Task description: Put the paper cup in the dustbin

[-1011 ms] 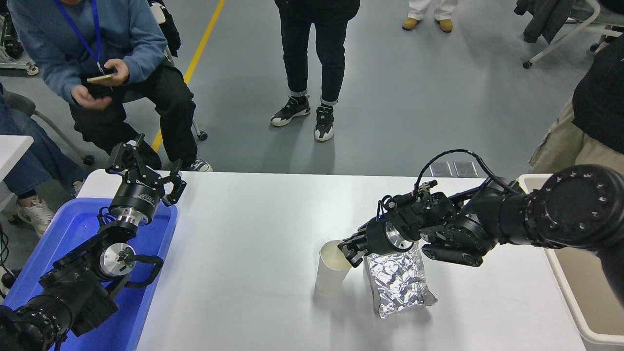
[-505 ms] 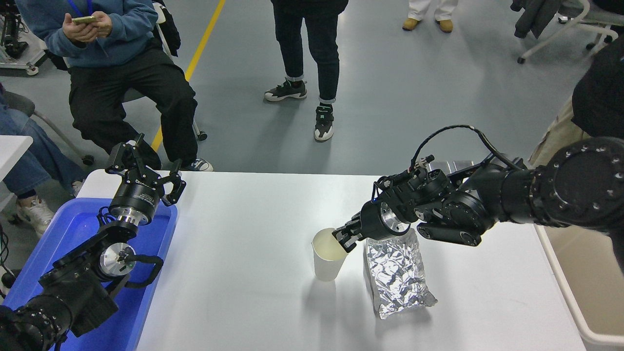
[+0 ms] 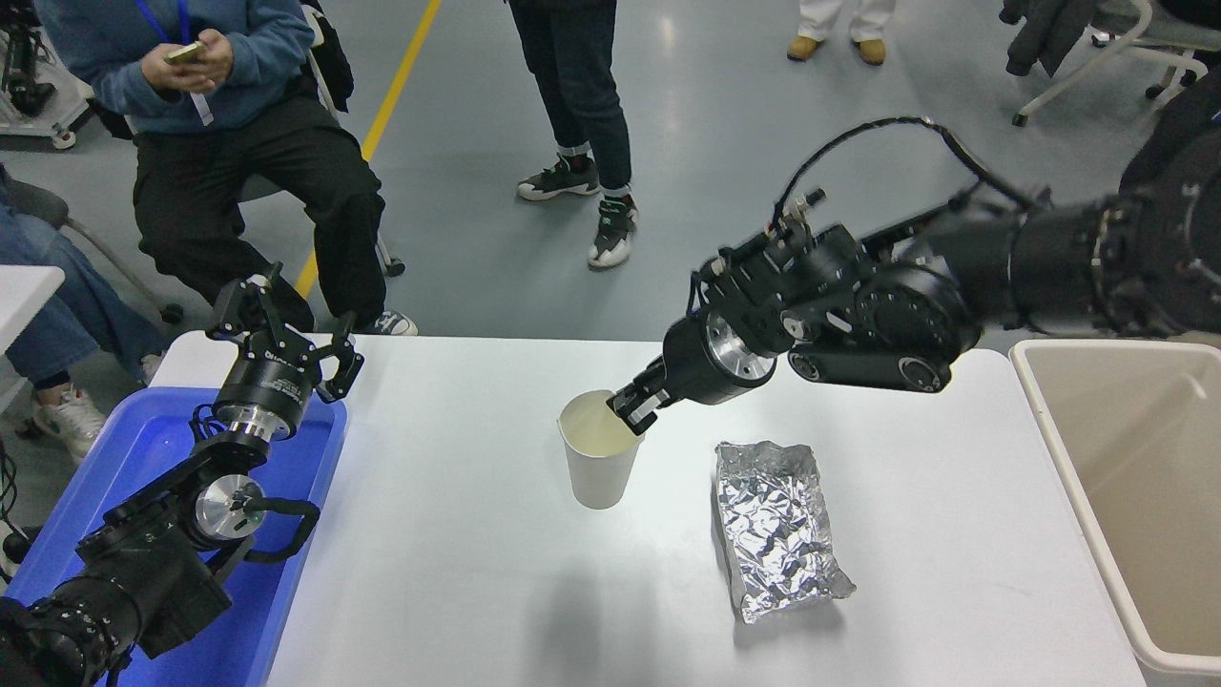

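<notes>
Lifting higher, right gripper [image 3: 630, 410] carries paper cup [image 3: 599, 450] above table [image 3: 458, 534].

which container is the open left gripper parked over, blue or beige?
The blue tray at the table's left end; the left gripper sits over its far edge. The beige dustbin stands at the right end.

The right arm reaches in from the right edge, raised above the worktop's middle, its wrist angled down and leftward. The right gripper [image 3: 630, 408] is pinched closed. The left gripper [image 3: 286, 329] sits parked over the far left corner, fingers spread.
</notes>
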`<state>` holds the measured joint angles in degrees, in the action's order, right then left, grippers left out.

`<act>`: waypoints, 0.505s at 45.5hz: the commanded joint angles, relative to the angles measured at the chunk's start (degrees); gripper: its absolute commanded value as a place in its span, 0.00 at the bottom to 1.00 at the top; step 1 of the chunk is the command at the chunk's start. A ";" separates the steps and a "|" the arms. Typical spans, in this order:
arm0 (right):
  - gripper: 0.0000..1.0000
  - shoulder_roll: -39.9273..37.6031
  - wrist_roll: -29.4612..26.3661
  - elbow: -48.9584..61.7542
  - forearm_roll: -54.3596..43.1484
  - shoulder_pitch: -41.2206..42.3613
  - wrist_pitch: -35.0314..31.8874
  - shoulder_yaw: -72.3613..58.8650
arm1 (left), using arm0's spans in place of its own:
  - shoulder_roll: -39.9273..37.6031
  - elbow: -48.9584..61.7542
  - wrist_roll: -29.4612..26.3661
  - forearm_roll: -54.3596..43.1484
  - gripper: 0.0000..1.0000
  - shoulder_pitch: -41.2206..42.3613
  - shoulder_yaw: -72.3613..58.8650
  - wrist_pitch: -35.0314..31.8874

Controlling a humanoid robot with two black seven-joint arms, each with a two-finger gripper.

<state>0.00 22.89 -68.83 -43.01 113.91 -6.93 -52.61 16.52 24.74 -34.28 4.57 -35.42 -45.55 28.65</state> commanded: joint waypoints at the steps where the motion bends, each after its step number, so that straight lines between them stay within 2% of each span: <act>1: 0.00 -1.14 -0.04 -3.59 1.96 7.55 -1.95 0.05 | 0.00 -0.04 0.00 0.00 1.00 0.00 0.02 0.00; 14: 0.00 -3.95 -0.13 -3.51 1.96 9.22 -1.68 -0.66 | 0.00 0.05 0.00 0.00 1.00 0.00 0.02 0.00; 23: 0.00 -10.89 -0.04 -3.68 1.26 10.54 -1.86 -2.41 | 0.00 0.05 0.00 0.00 1.00 0.00 -0.06 0.00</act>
<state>-4.60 22.81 -72.04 -41.27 122.48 -8.54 -53.67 16.52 24.76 -34.28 4.56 -35.42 -45.54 28.65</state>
